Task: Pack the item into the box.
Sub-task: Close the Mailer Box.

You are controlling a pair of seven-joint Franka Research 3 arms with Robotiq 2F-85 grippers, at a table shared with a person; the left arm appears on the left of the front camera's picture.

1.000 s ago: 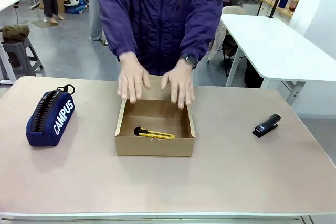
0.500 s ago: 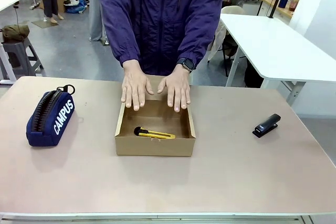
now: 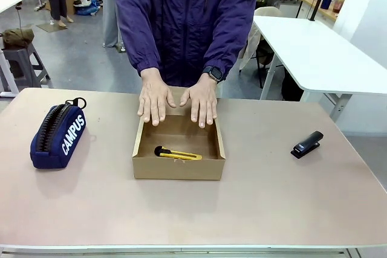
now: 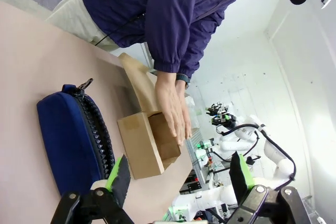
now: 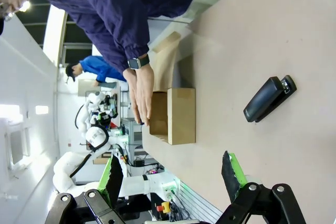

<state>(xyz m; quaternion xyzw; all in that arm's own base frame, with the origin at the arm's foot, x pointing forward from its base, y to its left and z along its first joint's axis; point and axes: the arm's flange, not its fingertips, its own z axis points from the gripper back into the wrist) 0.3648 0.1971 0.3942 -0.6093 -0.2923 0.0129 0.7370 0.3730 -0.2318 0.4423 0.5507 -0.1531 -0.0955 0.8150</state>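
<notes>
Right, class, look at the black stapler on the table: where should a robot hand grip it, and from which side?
Grip the stapler across its narrow width near the middle, coming straight down from above. It sits alone on the table and is long and slim, so its two long sides offer parallel faces with free space beside them. The open right hand is probably the nearer one.
</notes>
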